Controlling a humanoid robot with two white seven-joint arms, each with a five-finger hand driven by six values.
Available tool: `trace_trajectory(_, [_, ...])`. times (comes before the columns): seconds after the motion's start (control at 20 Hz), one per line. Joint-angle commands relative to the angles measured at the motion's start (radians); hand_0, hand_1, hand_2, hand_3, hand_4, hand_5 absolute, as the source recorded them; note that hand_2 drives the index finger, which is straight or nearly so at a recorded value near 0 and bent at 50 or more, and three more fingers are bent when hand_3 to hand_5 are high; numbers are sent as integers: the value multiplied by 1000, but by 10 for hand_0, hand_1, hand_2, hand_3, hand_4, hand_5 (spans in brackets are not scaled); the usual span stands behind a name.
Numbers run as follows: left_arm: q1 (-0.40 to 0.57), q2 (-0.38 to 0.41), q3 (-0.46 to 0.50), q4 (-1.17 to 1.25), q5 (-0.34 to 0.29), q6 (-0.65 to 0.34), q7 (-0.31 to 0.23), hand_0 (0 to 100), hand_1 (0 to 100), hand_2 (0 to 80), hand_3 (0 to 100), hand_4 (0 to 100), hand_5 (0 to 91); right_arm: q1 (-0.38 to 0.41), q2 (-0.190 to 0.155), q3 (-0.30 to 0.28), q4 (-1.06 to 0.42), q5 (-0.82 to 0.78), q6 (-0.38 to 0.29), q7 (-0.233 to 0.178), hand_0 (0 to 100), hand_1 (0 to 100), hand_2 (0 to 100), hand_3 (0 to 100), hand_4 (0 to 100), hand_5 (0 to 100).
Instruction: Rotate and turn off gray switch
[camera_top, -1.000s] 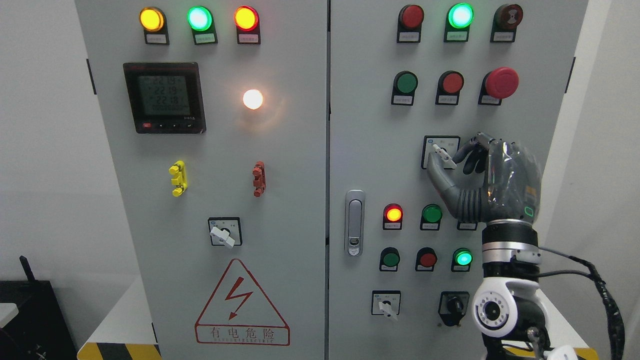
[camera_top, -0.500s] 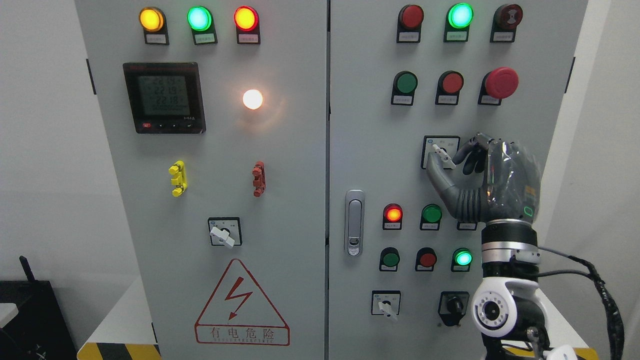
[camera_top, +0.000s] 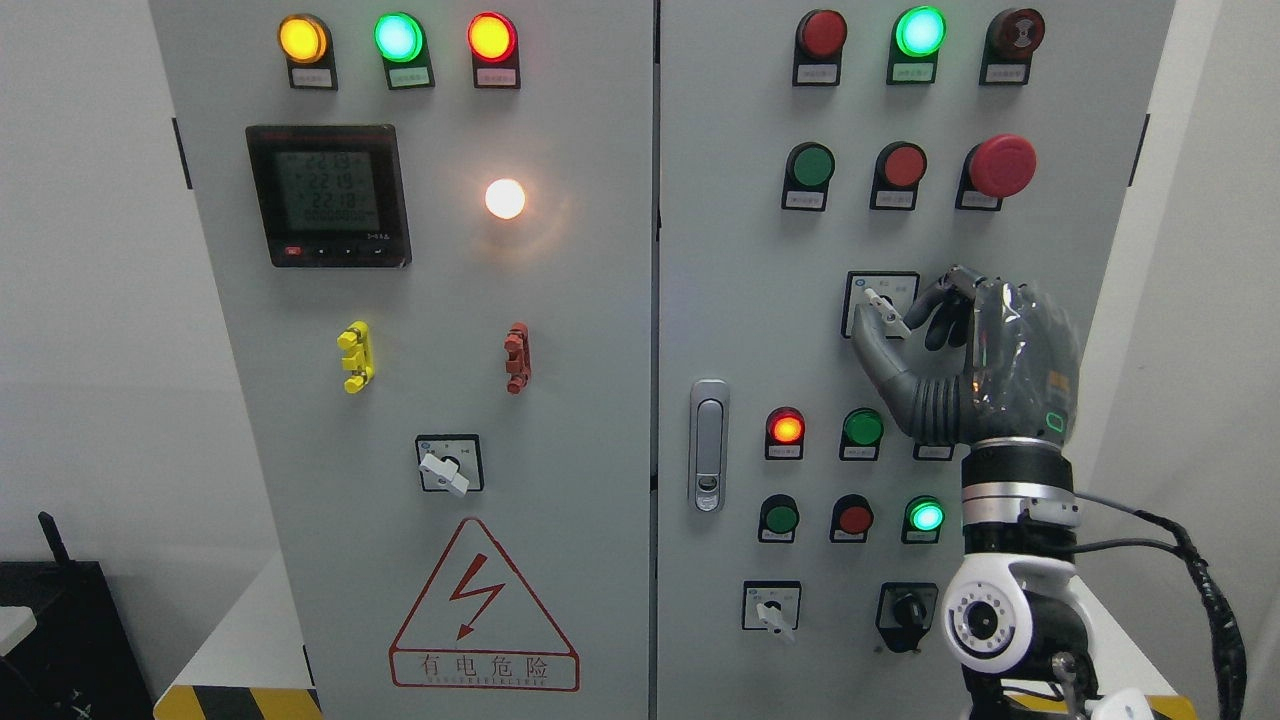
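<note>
The right hand, dark jointed metal under a glossy translucent wrap, pinched the gray switch between thumb and curled fingers. The switch, a pale bar-shaped lever on a square black-framed plate, sat mid-height on the right door of the smooth gray cabinet, its lever tilted up-left.

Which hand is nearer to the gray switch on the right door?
Right. The right hand is at the gray switch, thumb and fingers around its handle. The left hand is not in view.
</note>
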Motion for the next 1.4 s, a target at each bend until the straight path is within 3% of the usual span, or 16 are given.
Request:
trace_trajectory(0.0, [0, 0, -2, 14, 0, -1, -4, 120, 389, 0, 0, 0, 0, -2, -17, 1, 6, 0, -2, 1, 362, 449, 674, 886, 877, 1000])
trace_trajectory(1.35, [0, 0, -2, 14, 0, -1, -3, 120, 389, 0, 0, 0, 0, -4, -17, 4, 9, -2, 0, 1, 442, 424, 704, 904, 887, 1000])
